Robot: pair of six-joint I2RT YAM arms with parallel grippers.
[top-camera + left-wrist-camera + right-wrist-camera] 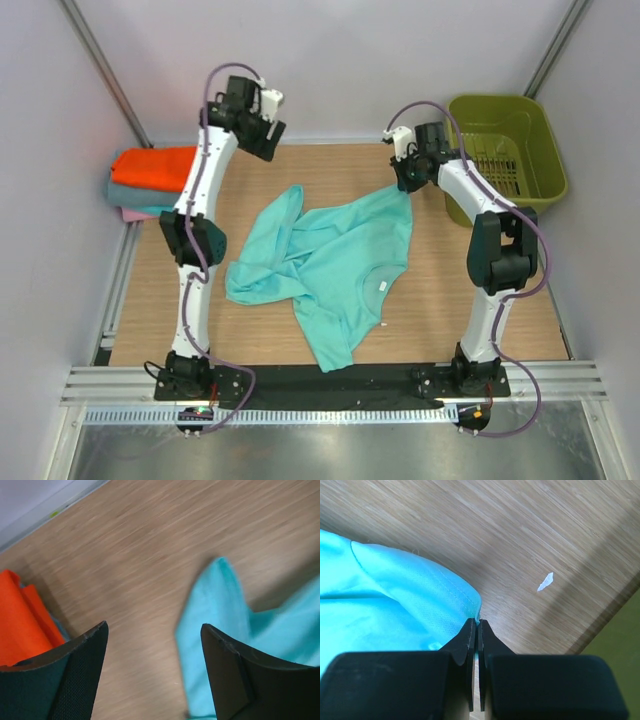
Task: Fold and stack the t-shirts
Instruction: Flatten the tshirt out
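Observation:
A mint-green t-shirt (340, 265) lies crumpled on the wooden table, its white neck label (382, 287) facing up. My right gripper (405, 182) is shut on the shirt's far right sleeve end (470, 602), pinching the cloth between its fingertips. My left gripper (262, 140) is open and empty, raised above the table's far left; the shirt's far left corner (220, 610) lies below its right finger (235, 675). A stack of folded t-shirts sits at the far left: orange (155, 167) on top, grey-teal (140, 194) under it, pink (148, 212) at the bottom. The orange one also shows in the left wrist view (20, 620).
An olive-green plastic basket (510, 155) stands on the table's far right corner. A small white scrap (546, 581) lies on the wood near the right gripper. The basket is close to that gripper. Grey walls close in the back and sides.

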